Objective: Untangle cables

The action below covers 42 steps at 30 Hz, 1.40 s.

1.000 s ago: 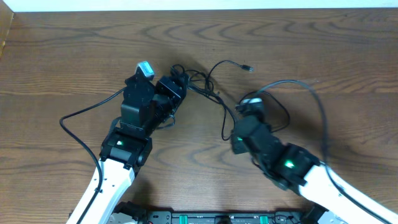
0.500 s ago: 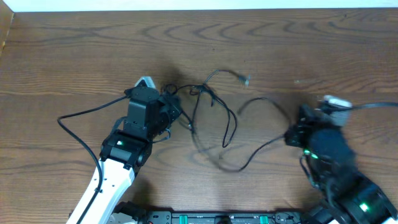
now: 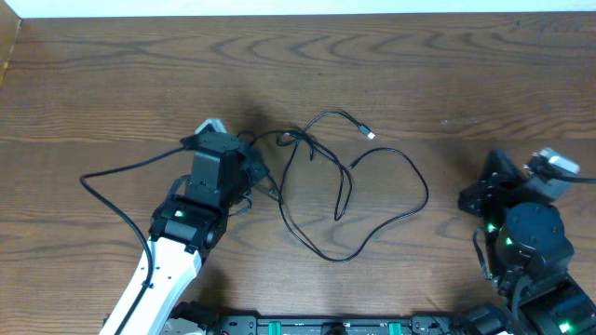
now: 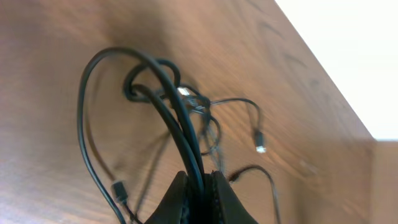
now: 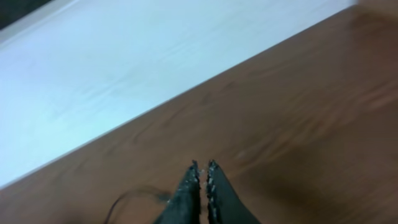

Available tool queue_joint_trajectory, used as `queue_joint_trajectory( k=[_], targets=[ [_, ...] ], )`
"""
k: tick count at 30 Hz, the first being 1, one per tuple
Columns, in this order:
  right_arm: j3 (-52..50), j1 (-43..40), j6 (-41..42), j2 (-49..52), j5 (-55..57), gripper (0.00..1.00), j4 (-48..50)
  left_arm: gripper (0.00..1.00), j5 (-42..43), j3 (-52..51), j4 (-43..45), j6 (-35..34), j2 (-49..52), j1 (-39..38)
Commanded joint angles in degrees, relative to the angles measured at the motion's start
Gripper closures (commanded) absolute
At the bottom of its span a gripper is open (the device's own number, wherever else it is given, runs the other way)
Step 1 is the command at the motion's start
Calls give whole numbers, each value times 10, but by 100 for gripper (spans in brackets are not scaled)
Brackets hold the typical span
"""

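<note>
Thin blk cables (image 3: 298, 140), knotted at left, loose loops to right

Soft even light; right wrist view blurred, cables (image 4: 168, 118) perhaps slightly soft.

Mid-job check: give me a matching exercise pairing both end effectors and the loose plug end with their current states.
Things:
1. left end effector
2. right end effector
3. plug end

States:
A. lying free on the table
B. shut on the cables
C. shut, holding nothing

Pairs: 1-B, 2-C, 3-A
</note>
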Motion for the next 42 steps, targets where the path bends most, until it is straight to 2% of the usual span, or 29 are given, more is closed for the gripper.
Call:
queue_joint_trajectory(
  k=[1, 3, 5, 7, 8, 10, 13, 15, 19, 24, 29, 32, 36, 39, 42],
  targets=[
    [2, -4, -7, 18, -174, 88, 0, 93, 131, 5, 57, 117, -1, 0],
    [2, -4, -7, 31, -235, 82, 0, 92, 197, 5, 96, 162, -1, 0],
    [2, -4, -7, 47, -283, 73, 1, 92, 252, 5, 128, 179, -1, 0],
    [2, -3, -7, 64, -315, 57, 1, 92, 299, 5, 159, 181, -2, 0],
    [2, -3, -4, 71, -322, 56, 1, 92, 315, 5, 170, 181, -2, 0],
    [2, -3, 15, 88, -329, 48, 1, 92, 342, 5, 194, 181, -2, 0],
    [2, -3, 75, 119, -330, 46, -2, 92, 372, 5, 226, 181, -2, 0],
    [2, -3, 126, 142, -332, 39, -6, 92, 393, 5, 254, 180, -4, 0],
    [2, -3, 205, 198, -372, 29, 3, 92, 421, 5, 328, 147, -11, 0],
    [2, -3, 245, 277, -463, 14, 55, 92, 421, 5, 410, 93, -23, 0],
    [2, -3, 276, 355, -539, 9, 138, 92, 421, 5, 435, 81, -36, 0],
    [2, -3, 317, 395, -565, 12, 188, 92, 423, 5, 435, 81, -40, 0],
    [2, -3, 316, 427, -592, 14, 232, 92, 431, 5, 435, 82, -42, 0],
    [2, -5, 241, 430, -584, 24, 232, 92, 434, 5, 435, 85, -42, 0],
    [2, -11, 195, 424, -583, 24, 227, 92, 434, 5, 435, 88, -42, 0]
  ],
)
